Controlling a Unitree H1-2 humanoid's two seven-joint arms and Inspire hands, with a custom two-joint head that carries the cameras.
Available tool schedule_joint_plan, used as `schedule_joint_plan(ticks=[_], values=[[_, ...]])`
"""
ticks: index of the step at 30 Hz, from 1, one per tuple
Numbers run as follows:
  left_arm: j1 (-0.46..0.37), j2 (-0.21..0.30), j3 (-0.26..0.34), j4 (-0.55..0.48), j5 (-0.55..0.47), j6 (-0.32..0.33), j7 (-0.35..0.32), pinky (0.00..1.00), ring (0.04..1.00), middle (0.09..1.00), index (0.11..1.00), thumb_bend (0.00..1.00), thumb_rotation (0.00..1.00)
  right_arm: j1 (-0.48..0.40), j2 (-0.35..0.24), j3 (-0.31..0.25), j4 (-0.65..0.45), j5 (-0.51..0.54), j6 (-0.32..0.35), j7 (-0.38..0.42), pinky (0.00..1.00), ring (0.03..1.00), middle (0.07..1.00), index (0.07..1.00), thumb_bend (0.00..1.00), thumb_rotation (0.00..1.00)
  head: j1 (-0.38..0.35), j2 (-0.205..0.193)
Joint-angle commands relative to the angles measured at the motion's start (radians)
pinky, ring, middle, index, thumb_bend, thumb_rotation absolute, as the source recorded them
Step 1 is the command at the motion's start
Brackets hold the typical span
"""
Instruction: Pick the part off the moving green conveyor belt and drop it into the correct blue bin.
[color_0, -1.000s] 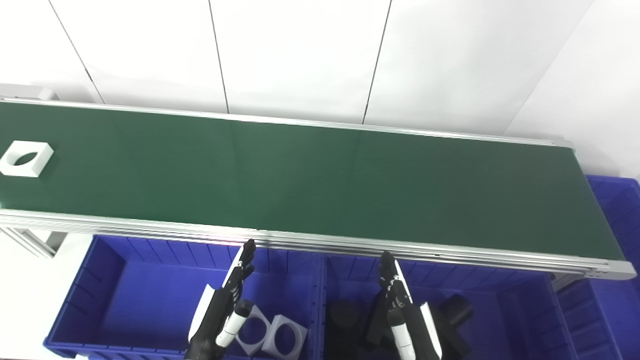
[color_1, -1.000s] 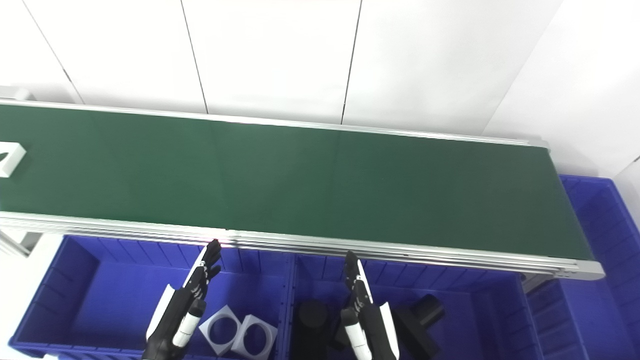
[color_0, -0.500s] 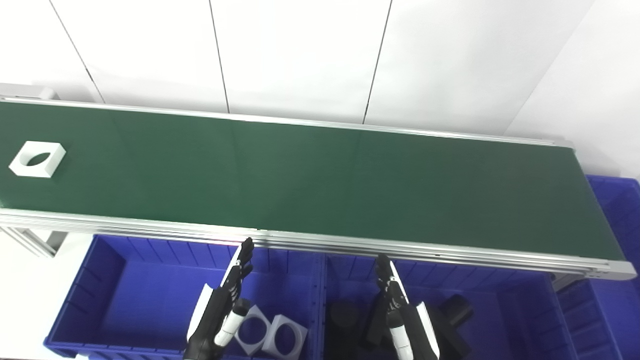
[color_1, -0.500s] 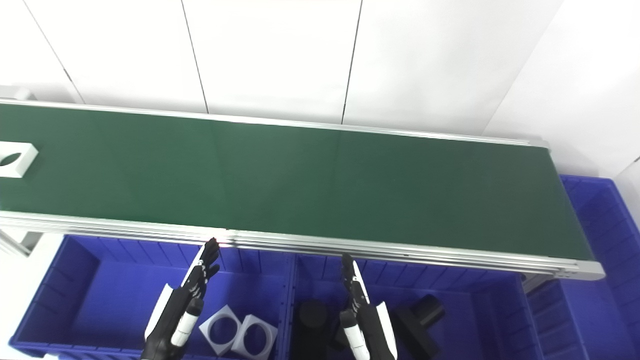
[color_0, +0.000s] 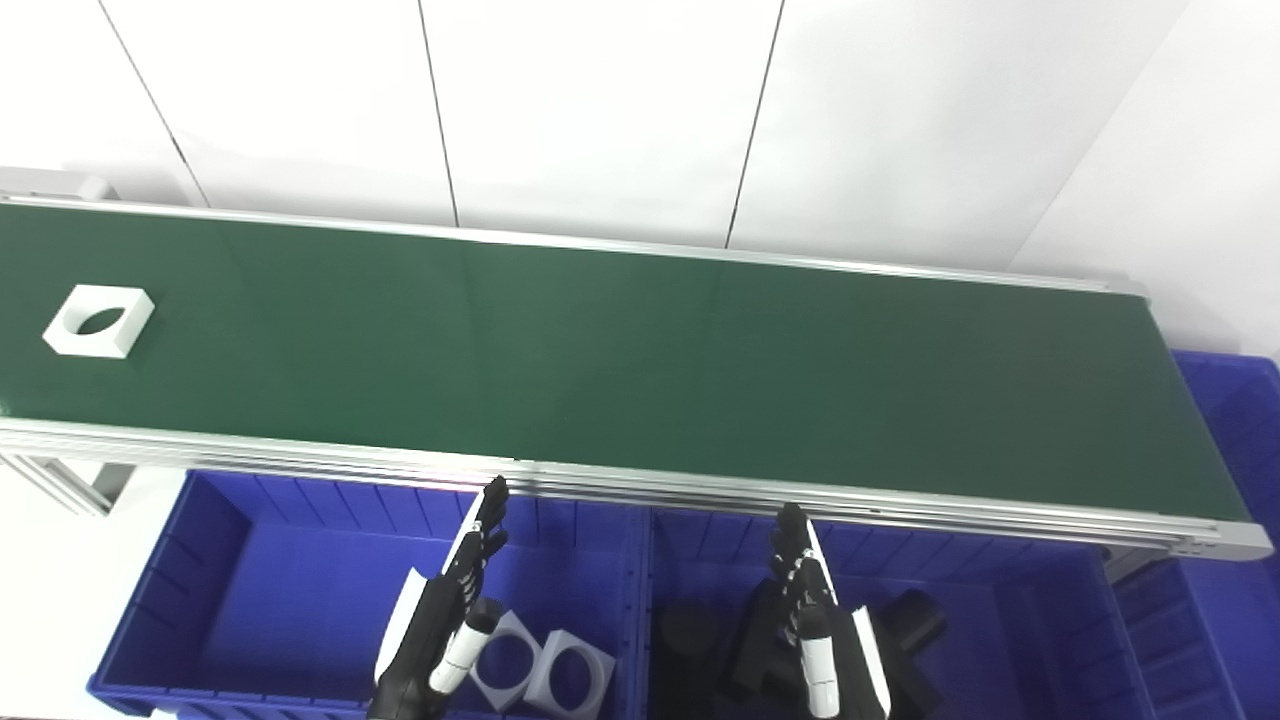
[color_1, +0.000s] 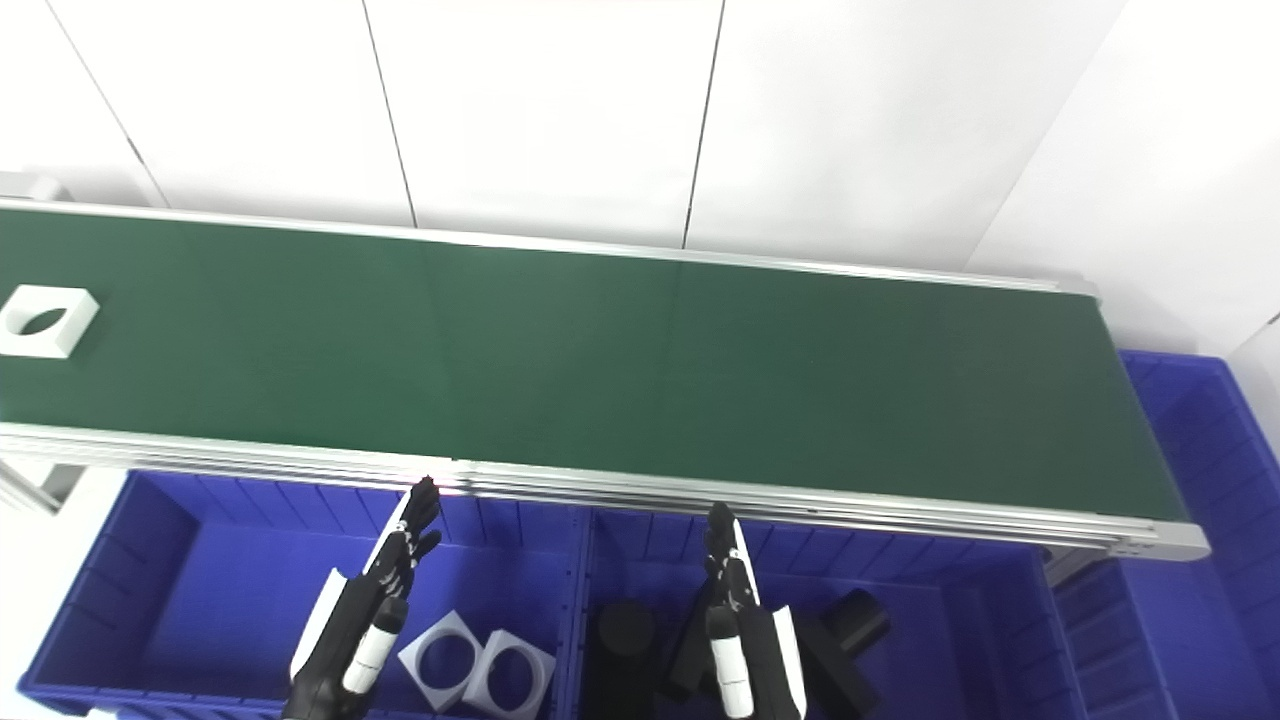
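Observation:
A white square part with a round hole (color_0: 98, 321) lies on the green conveyor belt (color_0: 640, 350) at its far left; it also shows in the right eye view (color_1: 46, 320). My left hand (color_0: 445, 620) is open and empty, fingers straight, over the left blue bin (color_0: 250, 590). My right hand (color_0: 815, 625) is open and empty, fingers straight, over the middle blue bin (color_0: 1040, 610). Both hands are below the belt's near rail and far from the part.
The left bin holds two white square parts (color_0: 545, 670). The middle bin holds black parts (color_0: 690, 635). Another blue bin (color_0: 1235, 420) stands past the belt's right end. A white wall is behind the belt.
The white part has ridden the belt to the right. My right hand has shifted slightly right. My left hand has stayed almost still.

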Motion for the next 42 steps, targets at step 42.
schedule_joint_plan(ticks=[42], values=[[-0.056, 0.012, -0.095, 0.099, 0.029, -0.044, 0.113, 0.93, 0.971, 0.970, 0.944, 0.77, 0.98, -0.026, 0.008, -0.070, 0.080, 0.042, -0.052, 0.089, 1.00, 1.000, 1.000, 1.000, 0.63, 1.00, 0.273, -0.216]])
